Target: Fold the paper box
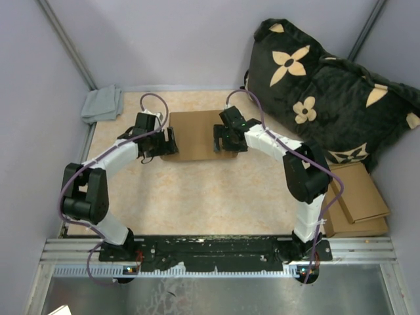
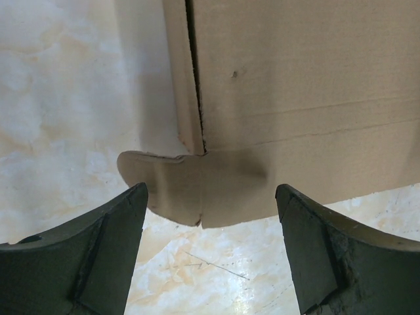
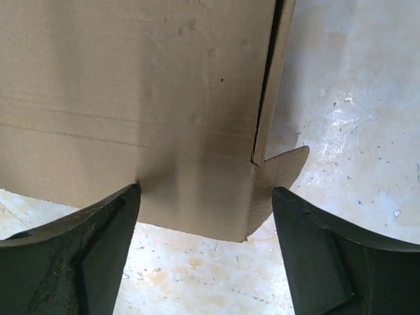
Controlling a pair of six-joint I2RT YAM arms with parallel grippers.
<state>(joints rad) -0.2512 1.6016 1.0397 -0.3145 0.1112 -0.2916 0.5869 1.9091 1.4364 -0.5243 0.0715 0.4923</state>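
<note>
Your left gripper [image 2: 211,190] and right gripper [image 3: 205,189] gape empty; the paper box [image 1: 193,134] lies just ahead, its long axis seemingly spanning between them.

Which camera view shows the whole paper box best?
The top external view: only there is almost the whole paper box visible. The left wrist view shows one corner with a rounded tab; the right wrist view shows another corner.
</note>
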